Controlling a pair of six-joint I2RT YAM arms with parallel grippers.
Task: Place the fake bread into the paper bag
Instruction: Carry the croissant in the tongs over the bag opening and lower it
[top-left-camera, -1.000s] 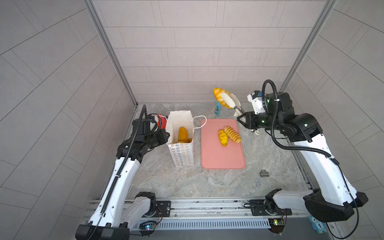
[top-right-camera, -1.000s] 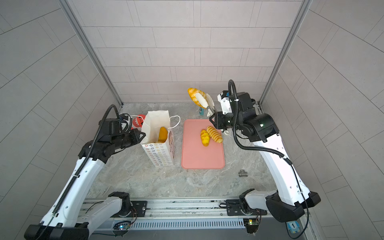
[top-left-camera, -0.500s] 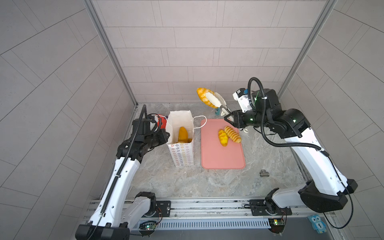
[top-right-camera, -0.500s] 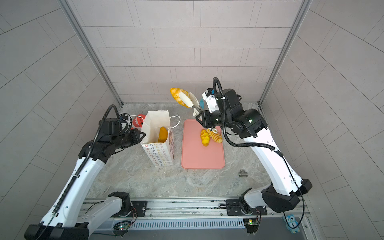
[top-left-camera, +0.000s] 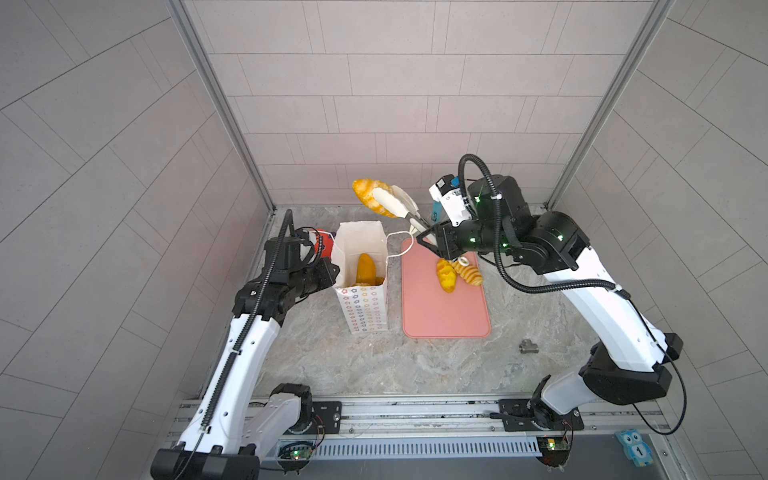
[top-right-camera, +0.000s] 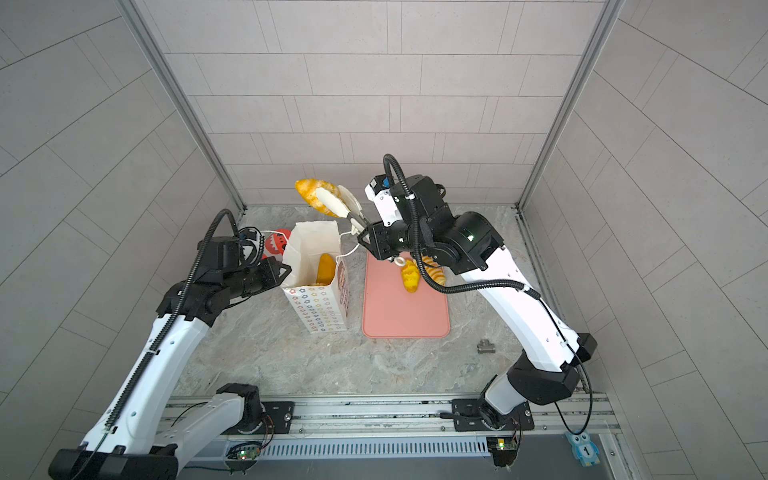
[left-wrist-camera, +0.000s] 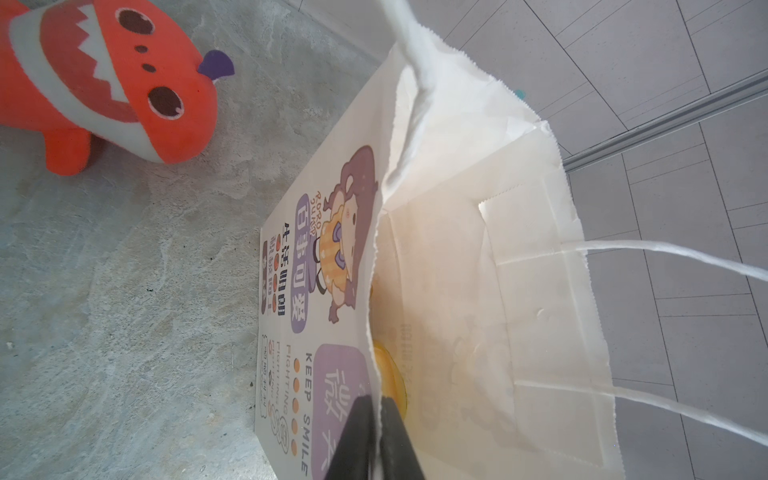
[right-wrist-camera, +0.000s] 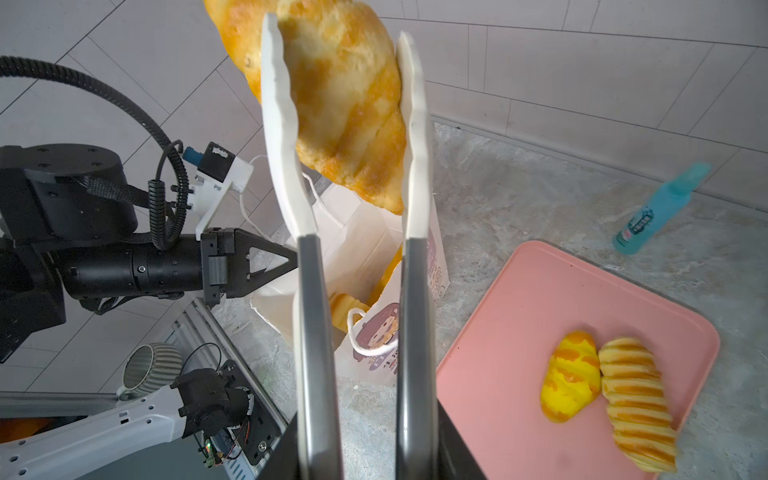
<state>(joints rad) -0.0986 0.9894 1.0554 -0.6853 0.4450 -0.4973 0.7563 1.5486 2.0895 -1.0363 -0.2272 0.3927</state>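
Lower centre of a top view: two rolls (top-left-camera: 457, 274) are lying side by side, touching, on the tray (top-left-camera: 444, 316), waiting their turn. Left of the tray the bag (top-left-camera: 365, 307) is standing open with bread (top-left-camera: 365, 266) inside, and the left gripper (top-left-camera: 333, 270) is pinching its rim, probably steadying it. Right of the bag the right gripper (top-left-camera: 428, 240) is clamping the tongs (top-left-camera: 401, 205), whose tips are pinching a loaf (top-left-camera: 365, 193) in the air at upper centre, not yet inside. Risks: the loaf is overhanging the tips and may pivot or slip free; lowered crosswise, it may catch the rim, tipping the bag
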